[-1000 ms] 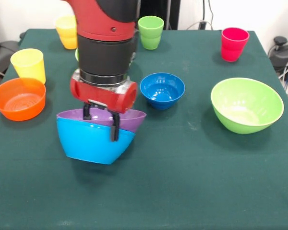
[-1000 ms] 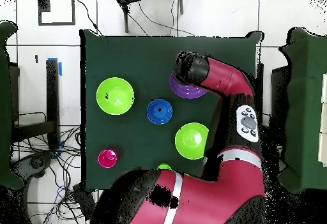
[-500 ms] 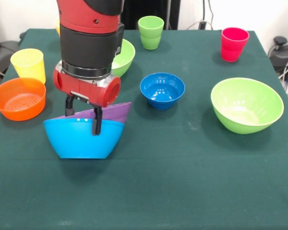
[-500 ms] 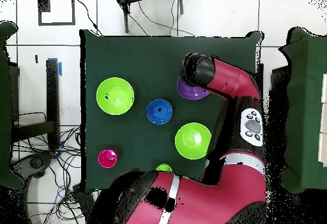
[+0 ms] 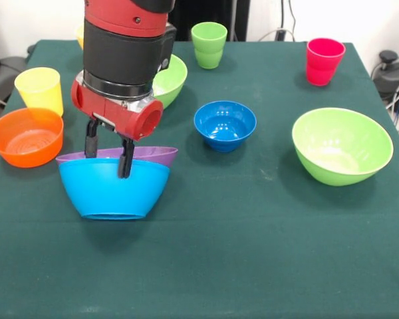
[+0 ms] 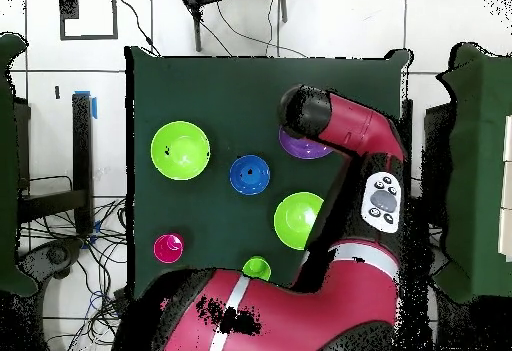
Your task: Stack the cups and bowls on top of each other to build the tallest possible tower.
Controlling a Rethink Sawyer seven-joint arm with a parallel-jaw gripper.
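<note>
Two nested bowls below the open end effector

Two bowls sit one inside the other at the left of the bench [image 5: 253, 266]: a purple bowl [image 5: 153, 155] nested in a large blue bowl [image 5: 113, 189], only the purple rim showing above the blue one. The end effector [image 5: 108, 151] comes down over their near rim, its two dark fingers [image 5: 126, 159] open astride the rim of the pair, one finger in front of the blue wall and the other at the purple rim. The blue bowl's base looks close to the cloth; whether it touches cannot be told.

Left of the pair lies a small orange bowl [image 5: 25, 136], and just beyond that stands a yellow cup [image 5: 39, 90]. A green bowl [image 5: 167, 78] shows partly behind the red and black arm [image 5: 125, 60], with an orange-yellow cup [image 5: 80, 36] barely visible at the arm's far left. A small blue bowl [image 5: 225, 124] stands near the middle of the bench, right of the nested pair and apart from it. At the far side stand a green cup [image 5: 209, 44] and, to the right, a red cup [image 5: 324, 60]. A second large green bowl [image 5: 342, 145] rests alone at the right.

From overhead, the arm covers most of the purple bowl [image 6: 300, 147].
</note>
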